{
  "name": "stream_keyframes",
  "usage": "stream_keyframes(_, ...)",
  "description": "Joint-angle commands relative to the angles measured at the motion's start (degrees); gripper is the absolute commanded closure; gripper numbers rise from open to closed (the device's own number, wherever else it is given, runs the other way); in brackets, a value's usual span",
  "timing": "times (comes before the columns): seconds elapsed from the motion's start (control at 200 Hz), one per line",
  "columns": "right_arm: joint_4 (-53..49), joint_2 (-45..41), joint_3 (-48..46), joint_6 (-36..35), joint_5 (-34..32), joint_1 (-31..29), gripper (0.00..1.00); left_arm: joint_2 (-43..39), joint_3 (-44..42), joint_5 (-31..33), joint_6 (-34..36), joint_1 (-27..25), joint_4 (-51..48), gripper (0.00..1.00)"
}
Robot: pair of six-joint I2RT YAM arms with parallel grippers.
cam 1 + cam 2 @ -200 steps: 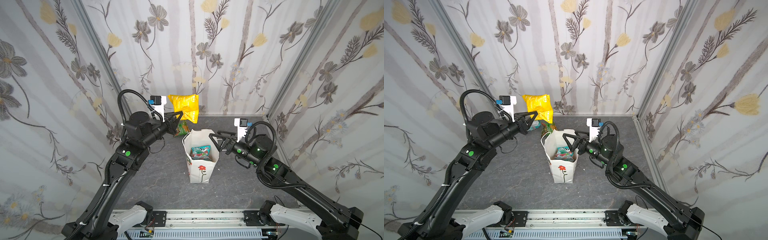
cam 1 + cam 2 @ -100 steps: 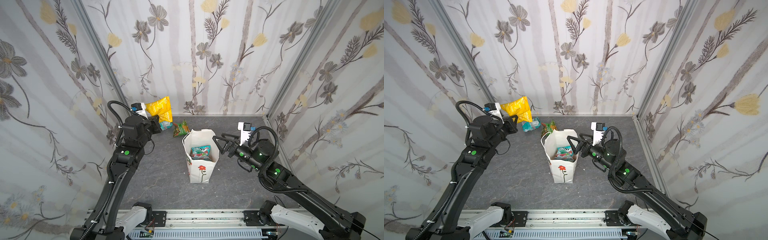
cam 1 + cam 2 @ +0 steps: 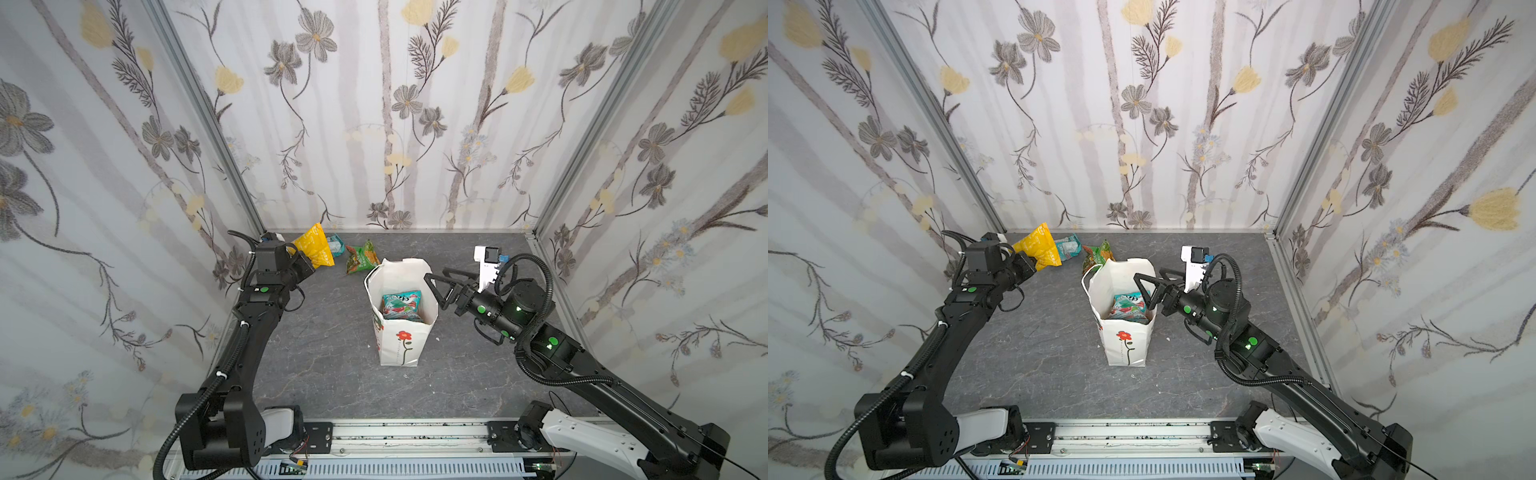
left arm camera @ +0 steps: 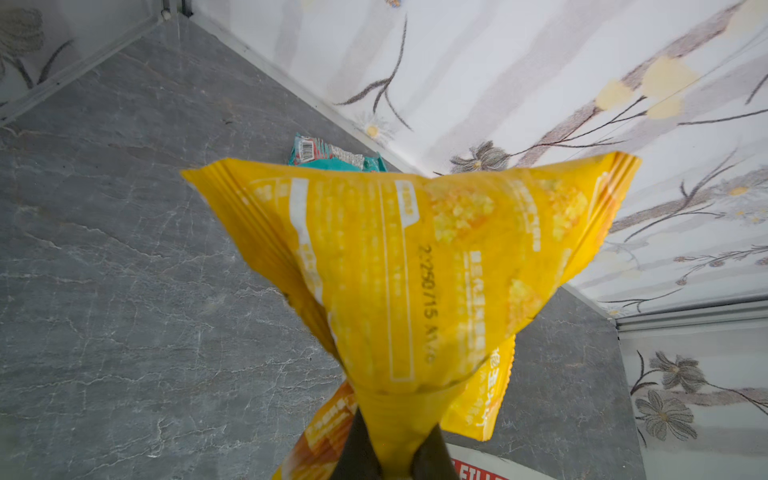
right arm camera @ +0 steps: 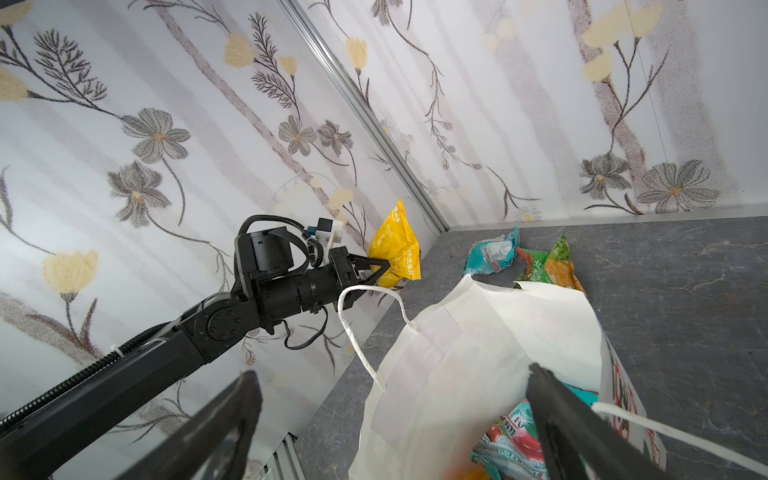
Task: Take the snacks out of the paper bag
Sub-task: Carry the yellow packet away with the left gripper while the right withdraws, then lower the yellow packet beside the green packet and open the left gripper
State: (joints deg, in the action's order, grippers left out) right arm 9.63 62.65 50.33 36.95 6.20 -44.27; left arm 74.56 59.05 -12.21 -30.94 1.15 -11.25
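Glossy crinkled plastic yellow packet (image 4: 415, 270), matt white paper bag (image 3: 415, 334), matt stone-look tabletop (image 3: 328, 357).

Paper bag (image 3: 401, 338), upright, teal packet (image 3: 401, 302) inside; yellow packet (image 3: 312, 248) pinched by left end effector (image 3: 311, 266); right end effector (image 3: 433, 286) spread beside rim.

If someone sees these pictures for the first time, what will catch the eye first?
Probably the bright yellow packet, pinched in the left gripper near the back left corner. Next comes the white paper bag with its printed red flower, standing upright in the middle of the floor with a teal packet inside, and the right gripper wide open at its mouth.
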Motion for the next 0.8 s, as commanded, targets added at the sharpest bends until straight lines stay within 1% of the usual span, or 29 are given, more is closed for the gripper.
stream_keyframes(0.0,0.77,0.78,0.55,-0.38,1.90,0.06,0.01,2.89,0.08,-2.40,-1.82,0.66,3.13,1.00)
stream_keyframes(0.355,-0.21,0.94,0.92,-0.38,2.45,0.21,0.01,16.33,3.26,-6.02,-2.02,2.15,1.77,1.00)
stream_keyframes(0.754,-1.26,1.11,0.65,-0.30,2.25,0.37,0.01,29.91,9.28,-6.73,0.20,2.19,-2.48,1.00)
stream_keyframes(0.794,-1.37,1.19,0.65,-0.28,2.20,0.43,0.01,30.82,9.91,-6.86,0.42,2.19,-2.97,0.98)
